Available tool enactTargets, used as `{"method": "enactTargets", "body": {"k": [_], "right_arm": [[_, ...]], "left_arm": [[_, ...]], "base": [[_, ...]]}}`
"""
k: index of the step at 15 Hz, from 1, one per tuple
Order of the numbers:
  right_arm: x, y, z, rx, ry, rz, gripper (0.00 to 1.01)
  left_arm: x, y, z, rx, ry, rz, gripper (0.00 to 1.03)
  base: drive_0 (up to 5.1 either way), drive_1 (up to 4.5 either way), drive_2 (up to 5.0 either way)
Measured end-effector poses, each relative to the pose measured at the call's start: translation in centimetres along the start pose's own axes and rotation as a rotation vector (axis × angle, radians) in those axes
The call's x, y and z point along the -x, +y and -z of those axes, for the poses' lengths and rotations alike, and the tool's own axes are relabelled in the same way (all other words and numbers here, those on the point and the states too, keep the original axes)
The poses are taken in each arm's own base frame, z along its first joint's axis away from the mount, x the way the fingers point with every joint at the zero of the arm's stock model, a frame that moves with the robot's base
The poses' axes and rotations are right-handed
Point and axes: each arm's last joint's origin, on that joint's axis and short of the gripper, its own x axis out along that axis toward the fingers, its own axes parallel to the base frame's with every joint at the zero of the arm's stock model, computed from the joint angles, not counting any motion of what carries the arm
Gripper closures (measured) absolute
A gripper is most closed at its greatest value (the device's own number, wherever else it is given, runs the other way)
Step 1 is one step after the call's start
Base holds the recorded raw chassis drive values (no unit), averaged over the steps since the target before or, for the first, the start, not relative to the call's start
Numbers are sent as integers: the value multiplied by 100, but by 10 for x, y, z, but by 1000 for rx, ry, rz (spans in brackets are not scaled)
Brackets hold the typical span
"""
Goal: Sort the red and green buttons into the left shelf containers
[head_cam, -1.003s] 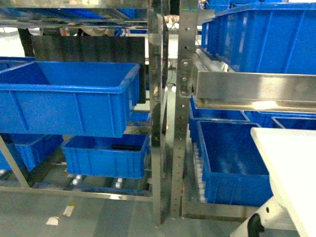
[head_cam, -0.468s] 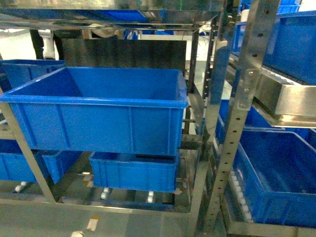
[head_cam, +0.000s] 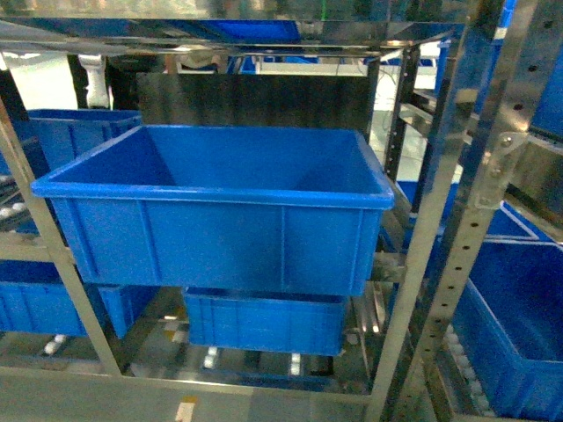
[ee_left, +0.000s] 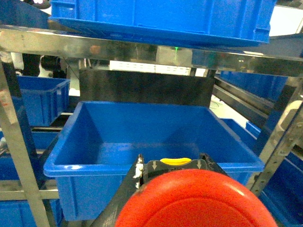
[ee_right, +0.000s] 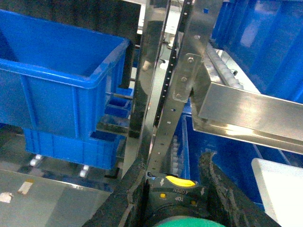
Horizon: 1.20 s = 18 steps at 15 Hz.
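Shelving of steel uprights (head_cam: 440, 290) fills the head view, with a big blue bin (head_cam: 220, 233) sitting on the middle level straight ahead and a smaller blue crate (head_cam: 264, 321) below it. The left gripper (ee_left: 173, 165) pinches the red button (ee_left: 196, 201) between its jaws, facing that bin (ee_left: 142, 137). The right gripper (ee_right: 173, 189) clamps the green button (ee_right: 187, 222) beside a shelf post (ee_right: 175, 85).
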Motion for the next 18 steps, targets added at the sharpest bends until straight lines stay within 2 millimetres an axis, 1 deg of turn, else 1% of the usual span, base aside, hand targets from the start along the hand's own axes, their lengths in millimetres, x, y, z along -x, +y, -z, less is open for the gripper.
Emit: {"method": "enactTargets", "body": {"k": [16, 18], "right_arm": [[0, 0, 0, 0, -2, -2, 72], [0, 0, 0, 0, 0, -2, 72]], "left_arm": [[1, 0, 0, 0, -3, 1, 77], [0, 0, 0, 0, 2, 2, 77]], "base": [[-456, 400, 61], [0, 0, 0]]}}
